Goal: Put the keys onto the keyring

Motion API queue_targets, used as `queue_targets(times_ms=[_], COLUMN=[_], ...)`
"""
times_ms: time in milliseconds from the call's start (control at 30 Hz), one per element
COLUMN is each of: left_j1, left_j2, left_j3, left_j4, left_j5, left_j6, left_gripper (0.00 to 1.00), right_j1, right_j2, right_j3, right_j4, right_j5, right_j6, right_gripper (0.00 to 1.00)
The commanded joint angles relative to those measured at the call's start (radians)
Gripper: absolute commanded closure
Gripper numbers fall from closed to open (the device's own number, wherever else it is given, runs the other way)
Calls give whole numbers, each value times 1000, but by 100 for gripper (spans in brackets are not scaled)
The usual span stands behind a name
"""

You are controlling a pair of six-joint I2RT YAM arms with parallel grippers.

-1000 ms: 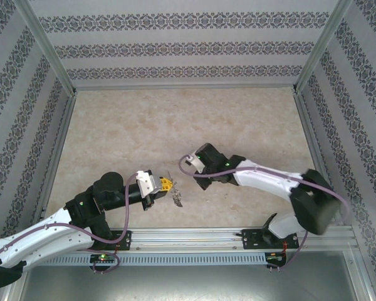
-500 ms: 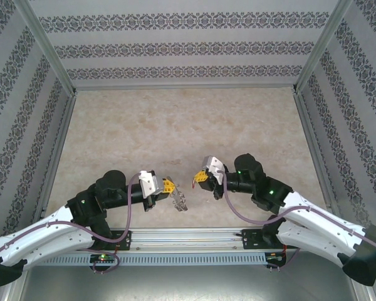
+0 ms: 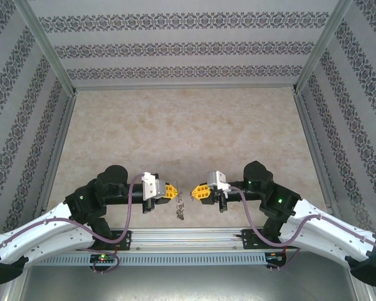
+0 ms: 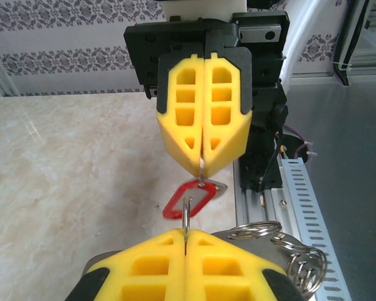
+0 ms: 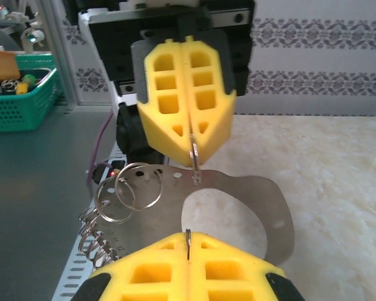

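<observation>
the key [image 4: 173, 209] hangs in the air between the two tool tips. seen from the left wrist, its long axis slants from lower left to upper right, with the red head low and a silver bit at the upper end. that upper end meets the seam of the right tool [image 4: 203, 164], whose yellow fingers are pressed together on a thin silver piece there. the left tool [image 4: 185, 238] faces it tip to tip, its fingers pressed together on a thin wire ring that stands edge-on across the red head.

from the right wrist, the keyring [image 5: 272, 207] hangs below the left tool as a wide flat grey loop, its broad face toward that camera. small silvery rings [image 5: 128, 188] cluster along its left rim. from above, the loop dangles over the near edge of the marbled surface [image 3: 175, 125], close to the slotted rail [image 4: 294, 188]. a green basket [image 5: 25, 103] sits well off to the side.
</observation>
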Motion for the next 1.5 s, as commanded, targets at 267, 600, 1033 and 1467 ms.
queue_targets(times_ms=[267, 600, 1033, 1467], left_j1=[-2, -3, -2, -3], left_j2=[-13, -13, -18, -23], left_j3=[16, 14, 17, 16], left_j4=[20, 18, 12, 11], left_j5=[55, 53, 32, 31], left_j6=[16, 19, 19, 20], left_gripper=[100, 100, 100, 100], right_j1=[96, 119, 136, 143], right_j2=[59, 84, 67, 66], right_j3=[38, 51, 44, 42], right_j4=[104, 115, 121, 126], right_j5=[100, 174, 176, 181], right_j6=[-58, -74, -77, -76], right_gripper=[100, 100, 100, 100])
